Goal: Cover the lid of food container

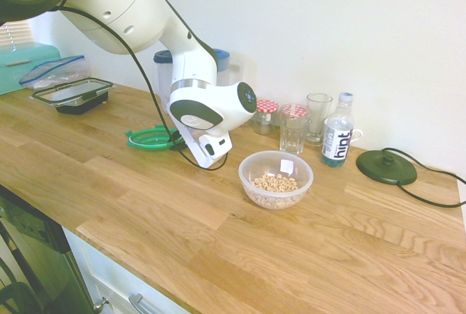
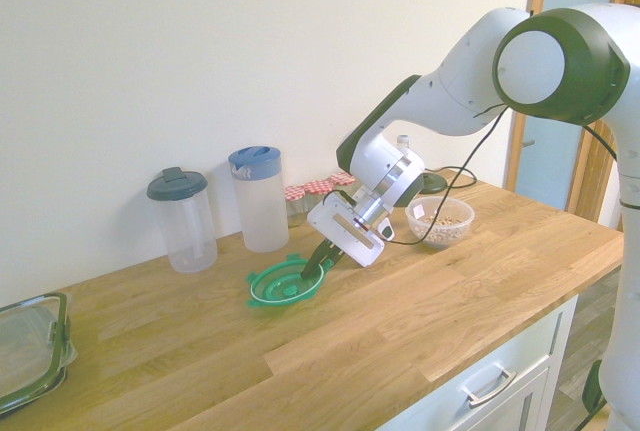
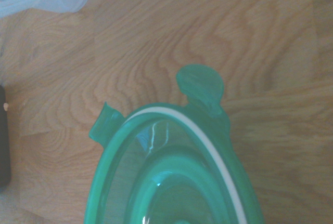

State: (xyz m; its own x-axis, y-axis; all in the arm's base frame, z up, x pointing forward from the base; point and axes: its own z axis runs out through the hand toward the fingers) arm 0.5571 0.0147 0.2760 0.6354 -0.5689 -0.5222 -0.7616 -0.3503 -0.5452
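Wooden counter (image 1: 167, 212) | green lid (image 2: 287, 282) | cereal bowl (image 1: 276, 180) | rectangular container (image 1: 73, 92), seemingly lidded

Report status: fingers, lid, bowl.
Fingers shut on green lid's edge. Cereal bowl uncovered, standing apart. Nothing seen between lid and bowl.

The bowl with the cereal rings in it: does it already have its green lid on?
No, the bowl stands open, and the green lid is apart from it, at the end effector.

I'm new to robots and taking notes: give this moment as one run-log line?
gripper: shut on lid's edge | lid: on counter | bowl: uncovered
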